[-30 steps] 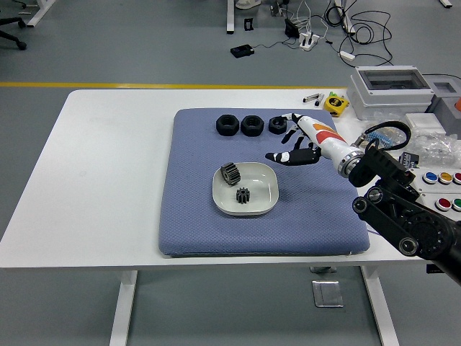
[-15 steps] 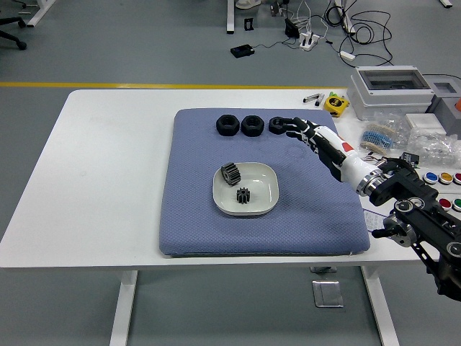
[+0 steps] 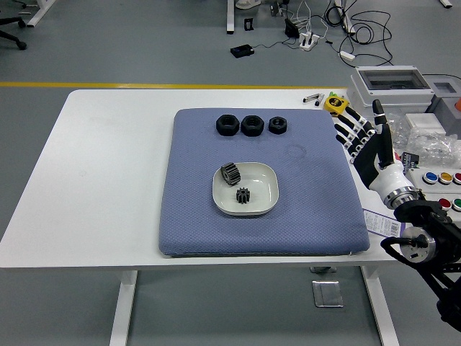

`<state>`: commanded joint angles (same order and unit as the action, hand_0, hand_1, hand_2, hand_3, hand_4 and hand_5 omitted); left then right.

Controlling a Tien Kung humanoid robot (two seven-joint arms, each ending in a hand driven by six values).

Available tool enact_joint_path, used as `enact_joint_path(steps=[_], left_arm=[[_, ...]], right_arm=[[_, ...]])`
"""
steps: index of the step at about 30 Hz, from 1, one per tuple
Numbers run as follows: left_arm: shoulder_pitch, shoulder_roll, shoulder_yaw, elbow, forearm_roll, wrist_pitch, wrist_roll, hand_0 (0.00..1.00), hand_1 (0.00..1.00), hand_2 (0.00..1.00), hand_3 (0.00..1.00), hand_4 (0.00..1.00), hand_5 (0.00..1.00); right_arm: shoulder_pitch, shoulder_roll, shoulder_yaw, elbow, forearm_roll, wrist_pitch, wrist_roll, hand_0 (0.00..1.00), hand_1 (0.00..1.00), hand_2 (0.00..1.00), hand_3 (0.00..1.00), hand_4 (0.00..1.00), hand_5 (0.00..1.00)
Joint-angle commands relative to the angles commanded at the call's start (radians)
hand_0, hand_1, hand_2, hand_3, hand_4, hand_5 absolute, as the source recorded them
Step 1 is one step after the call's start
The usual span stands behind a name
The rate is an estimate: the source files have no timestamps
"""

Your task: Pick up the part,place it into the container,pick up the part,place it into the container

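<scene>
A white bowl [image 3: 263, 200] sits on the blue mat [image 3: 194, 223] near its middle. Two dark gears lie in it: a larger one [image 3: 230, 174] at the left rim and a smaller one [image 3: 243, 195] in the middle. Three black nut-like parts stand in a row at the mat's far edge: left [image 3: 227, 125], middle [image 3: 252, 125] and a smaller one on the right [image 3: 277, 125]. My right hand [image 3: 362, 137] is raised at the mat's right edge, fingers spread, holding nothing. My left arm does not show.
The white table [image 3: 108, 166] carries the mat. At the right stand a grey box [image 3: 389, 90], a yellow tape measure [image 3: 336, 103], bags of small parts [image 3: 432, 140] and a button panel [image 3: 443, 189]. Cables lie on the floor beyond.
My right hand has pulled back to the right, from over the mat near the small black part to the mat's right edge, and now stands upright with fingers spread. The parts have not moved.
</scene>
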<state>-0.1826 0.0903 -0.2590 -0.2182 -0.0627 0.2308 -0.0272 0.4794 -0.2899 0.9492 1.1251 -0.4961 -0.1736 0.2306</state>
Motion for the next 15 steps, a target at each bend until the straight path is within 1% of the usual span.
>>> enact_joint_path(steps=[1, 2, 6, 9, 11, 13, 14, 15], left_arm=[[0.0, 0.0, -0.001, 0.0, 0.001, 0.0, 0.0, 0.696, 0.61, 0.643, 0.556, 0.565, 0.583], [0.001, 0.0, -0.002, 0.0, 0.003, 0.0, 0.001, 0.696, 0.606, 0.643, 0.556, 0.565, 0.583], [0.001, 0.0, -0.003, 0.0, 0.009, 0.001, 0.002, 0.696, 0.606, 0.643, 0.556, 0.565, 0.583], [0.002, -0.001, -0.008, 0.001, 0.017, 0.002, 0.003, 0.698, 0.6, 0.643, 0.556, 0.565, 0.582], [0.005, -0.002, -0.007, 0.001, 0.018, 0.002, 0.002, 0.698, 0.6, 0.643, 0.556, 0.565, 0.582], [0.008, -0.002, -0.008, 0.002, 0.018, 0.002, 0.002, 0.698, 0.6, 0.643, 0.556, 0.565, 0.582], [0.009, -0.003, -0.009, 0.002, 0.021, 0.002, 0.002, 0.697, 0.602, 0.643, 0.556, 0.564, 0.582], [0.011, -0.003, -0.01, 0.002, 0.025, 0.002, 0.003, 0.697, 0.602, 0.643, 0.556, 0.564, 0.582]], right_arm=[[-0.016, -0.003, 0.014, 0.009, -0.033, 0.005, -0.012, 0.938, 0.847, 0.854, 0.859, 0.998, 0.998], [-0.03, -0.003, 0.026, 0.016, -0.063, 0.011, -0.023, 0.883, 0.817, 0.826, 0.816, 0.998, 0.998], [-0.094, 0.013, 0.093, 0.046, -0.159, 0.014, -0.055, 0.883, 0.817, 0.826, 0.816, 0.998, 0.998], [-0.14, 0.043, 0.156, 0.058, -0.221, 0.01, -0.081, 0.858, 0.795, 0.816, 0.797, 0.998, 0.998], [-0.168, 0.064, 0.195, 0.063, -0.266, 0.027, -0.1, 0.858, 0.795, 0.816, 0.797, 0.998, 0.998], [-0.187, 0.077, 0.218, 0.068, -0.3, 0.037, -0.109, 0.858, 0.795, 0.816, 0.797, 0.998, 0.998], [-0.204, 0.085, 0.232, 0.075, -0.312, 0.044, -0.111, 0.831, 0.787, 0.811, 0.785, 0.998, 0.998], [-0.218, 0.091, 0.243, 0.08, -0.321, 0.047, -0.11, 0.831, 0.787, 0.811, 0.785, 0.998, 0.998]])
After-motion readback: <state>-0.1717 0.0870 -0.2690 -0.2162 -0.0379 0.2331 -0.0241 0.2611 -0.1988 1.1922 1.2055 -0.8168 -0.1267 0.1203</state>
